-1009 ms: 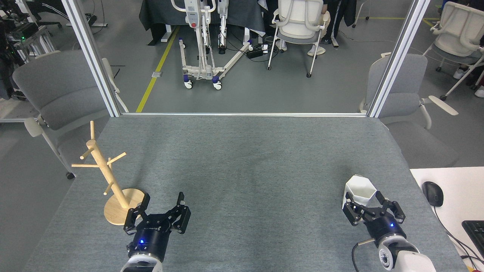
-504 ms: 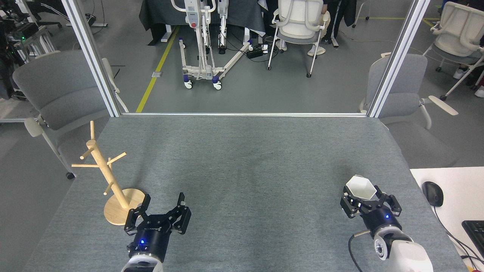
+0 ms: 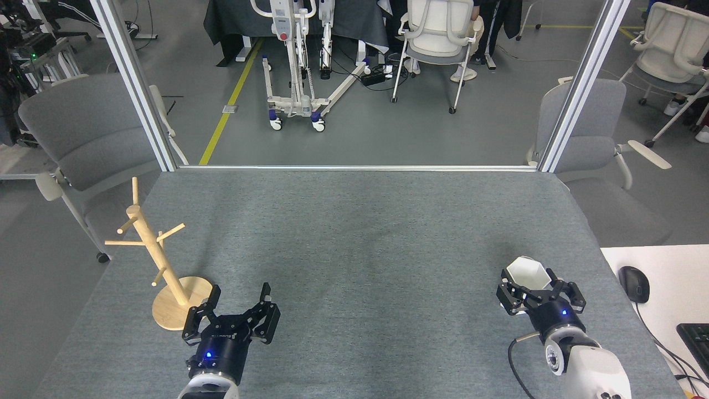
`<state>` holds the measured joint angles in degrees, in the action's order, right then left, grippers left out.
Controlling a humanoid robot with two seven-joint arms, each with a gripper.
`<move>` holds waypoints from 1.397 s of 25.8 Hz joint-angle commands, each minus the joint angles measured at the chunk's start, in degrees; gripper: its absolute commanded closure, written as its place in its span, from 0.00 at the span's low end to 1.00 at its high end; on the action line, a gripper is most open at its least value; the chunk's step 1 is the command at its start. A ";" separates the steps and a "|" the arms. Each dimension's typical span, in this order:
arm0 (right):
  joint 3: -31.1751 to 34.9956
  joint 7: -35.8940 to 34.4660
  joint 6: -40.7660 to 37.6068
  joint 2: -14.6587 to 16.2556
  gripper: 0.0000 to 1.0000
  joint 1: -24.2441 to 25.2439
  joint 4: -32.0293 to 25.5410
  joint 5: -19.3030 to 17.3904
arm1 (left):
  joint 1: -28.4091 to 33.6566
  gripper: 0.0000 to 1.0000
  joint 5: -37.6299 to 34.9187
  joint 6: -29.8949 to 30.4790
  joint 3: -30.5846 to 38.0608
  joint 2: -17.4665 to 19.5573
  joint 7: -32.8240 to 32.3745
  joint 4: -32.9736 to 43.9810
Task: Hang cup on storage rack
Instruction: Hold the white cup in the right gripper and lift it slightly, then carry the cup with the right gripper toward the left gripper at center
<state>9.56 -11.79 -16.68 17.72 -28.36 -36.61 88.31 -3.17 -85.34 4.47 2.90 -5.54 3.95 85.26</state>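
Note:
The white faceted cup (image 3: pixel 528 271) stands upright on the grey table at the near right, its hexagonal mouth facing up. My right gripper (image 3: pixel 530 284) reaches in from below with its fingers (image 3: pixel 505 292) spread on either side of the cup's lower body, hiding that part and the handle. It still looks open. The light wooden storage rack (image 3: pixel 157 256) stands on its round base at the near left edge, and no cup hangs on its pegs. Just right of the base, my left gripper (image 3: pixel 239 296) is open and holds nothing.
The grey felt table (image 3: pixel 354 233) ends at a metal frame rail at the back. A white desk with a mouse (image 3: pixel 634 283) and a keyboard adjoins at the right. Grey chairs stand beside both far corners.
My right gripper has slid forward and a little left around the cup, now covering its lower body. The cup, the rack and the left arm have stayed put.

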 commanded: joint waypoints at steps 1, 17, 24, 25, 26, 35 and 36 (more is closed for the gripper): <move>-0.06 -0.07 -0.02 -0.15 0.00 -0.03 0.05 -0.15 | 0.00 0.00 0.00 -0.07 0.00 0.00 0.01 -0.01; 0.02 -0.25 -0.11 -0.32 0.61 -0.03 0.05 -0.86 | -0.09 0.00 0.00 0.02 0.00 0.00 0.01 -0.54; 0.11 -0.33 -0.81 -0.15 0.83 -0.03 -0.12 -0.77 | -0.09 0.00 0.09 0.11 0.00 0.00 0.01 -0.54; 0.11 -0.33 -0.81 -0.15 0.83 -0.03 -0.12 -0.77 | -0.09 0.00 0.00 0.19 0.00 0.00 0.01 -0.54; 0.11 -0.25 -0.81 -0.06 0.83 -0.03 -0.21 -0.86 | -0.09 0.00 0.00 0.37 0.00 0.00 0.01 -0.45; 0.20 14.87 -0.90 -0.15 0.87 -2.14 -11.20 -17.73 | 0.00 0.00 0.00 2.13 -0.18 0.09 0.62 0.43; 0.20 17.86 -0.90 -0.41 0.87 -1.88 -14.10 -19.40 | 0.09 0.00 0.00 2.74 -0.35 0.09 0.80 0.43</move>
<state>9.85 -2.29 -17.49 17.62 -30.21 -44.10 75.52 -3.25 -85.29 5.97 2.78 -5.48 4.39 85.48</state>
